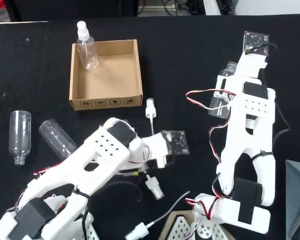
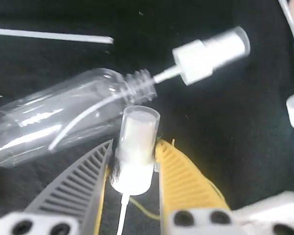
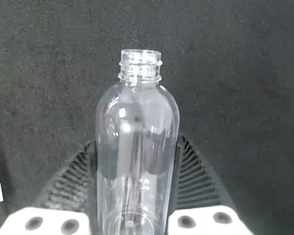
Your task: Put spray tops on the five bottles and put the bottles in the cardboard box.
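From my console the worktop (image 3: 245,58) reads as black cloth, matt and finely napped. The bottle (image 3: 137,147) between the right fingers (image 3: 201,176) is clear plastic, smooth and glossy, with moulded threads at its neck; those fingers are dark, ribbed, matt plastic. The left fingers (image 2: 83,178) are ribbed plastic too, one grey, one yellow, around a spray top (image 2: 134,152) of smooth white plastic with a translucent cap. The cardboard box (image 1: 77,103) is plain brown board, dull. The arm shells (image 1: 242,140) look white, matt plastic.

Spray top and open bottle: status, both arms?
Left gripper shut on spray top. Right gripper shut on uncapped bottle, neck bare. One capped bottle in cardboard box. Top and bottle apart.
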Action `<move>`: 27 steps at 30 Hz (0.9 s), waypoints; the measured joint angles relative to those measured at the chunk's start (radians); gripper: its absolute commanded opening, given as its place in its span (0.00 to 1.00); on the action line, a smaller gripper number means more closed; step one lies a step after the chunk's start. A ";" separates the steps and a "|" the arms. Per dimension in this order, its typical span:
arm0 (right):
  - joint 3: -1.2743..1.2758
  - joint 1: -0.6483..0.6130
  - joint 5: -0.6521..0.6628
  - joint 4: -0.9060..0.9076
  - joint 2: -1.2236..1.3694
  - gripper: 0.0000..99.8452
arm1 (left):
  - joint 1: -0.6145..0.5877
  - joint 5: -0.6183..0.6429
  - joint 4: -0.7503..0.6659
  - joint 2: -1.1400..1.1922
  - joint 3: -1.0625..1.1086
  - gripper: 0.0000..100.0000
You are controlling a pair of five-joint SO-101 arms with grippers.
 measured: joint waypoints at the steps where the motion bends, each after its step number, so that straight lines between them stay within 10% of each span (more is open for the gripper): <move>1: 0.000 0.000 0.000 0.000 0.000 0.01 | 0.000 0.015 0.002 0.000 -0.009 0.03; 27: 0.055 0.000 0.000 0.000 -0.140 0.01 | 0.000 0.597 0.195 0.000 -0.473 0.03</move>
